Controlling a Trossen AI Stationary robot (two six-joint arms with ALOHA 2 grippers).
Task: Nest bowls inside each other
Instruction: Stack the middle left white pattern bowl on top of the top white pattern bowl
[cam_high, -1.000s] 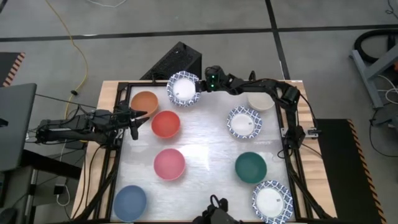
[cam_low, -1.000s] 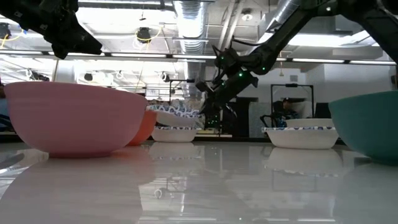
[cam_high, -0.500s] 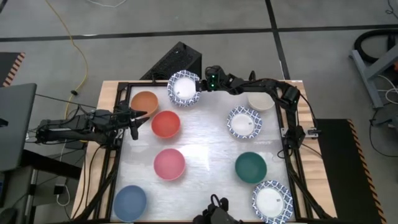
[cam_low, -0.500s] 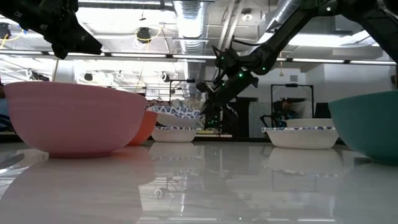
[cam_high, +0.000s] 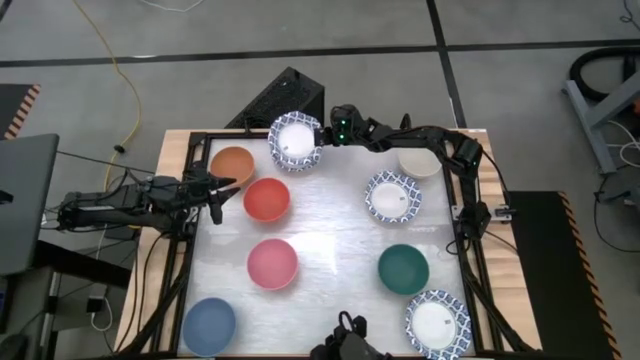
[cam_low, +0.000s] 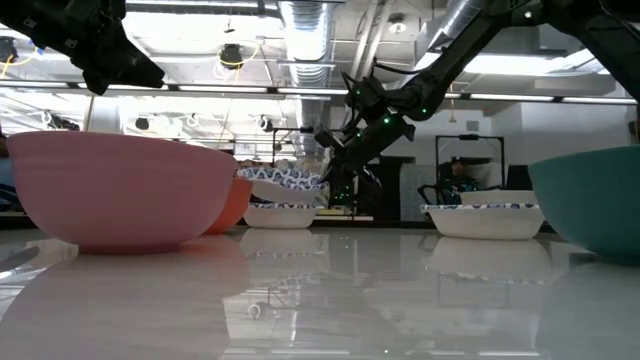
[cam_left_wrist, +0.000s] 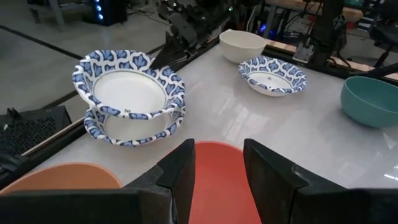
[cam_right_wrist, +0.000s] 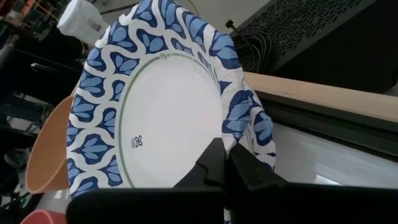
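A white bowl with a blue-patterned rim (cam_high: 295, 139) hangs at the table's far edge, held by my right gripper (cam_high: 320, 135), which is shut on it. It hangs tilted just above a second patterned bowl (cam_left_wrist: 134, 129) that rests on the table. My left gripper (cam_high: 228, 187) stands open and holds nothing, off the table's left side between the orange bowl (cam_high: 232, 165) and the red bowl (cam_high: 267, 200). The red bowl lies just beyond its fingers in the left wrist view (cam_left_wrist: 219, 168). My right gripper pinches the upper patterned bowl's rim (cam_right_wrist: 239, 124) between its two fingers (cam_right_wrist: 211, 165), on the side facing the table's right. The fingers come from the right, slanting downward. The bowl (cam_low: 285, 181) is tilted and lifted over the lower patterned bowl (cam_low: 280, 215).
More bowls stand on the white tabletop: pink (cam_high: 272, 263), blue (cam_high: 209, 325), dark green (cam_high: 404, 269), cream (cam_high: 419, 160), and two more patterned ones (cam_high: 393, 196) (cam_high: 437, 322). A black frame (cam_high: 190, 240) runs along the table's edges.
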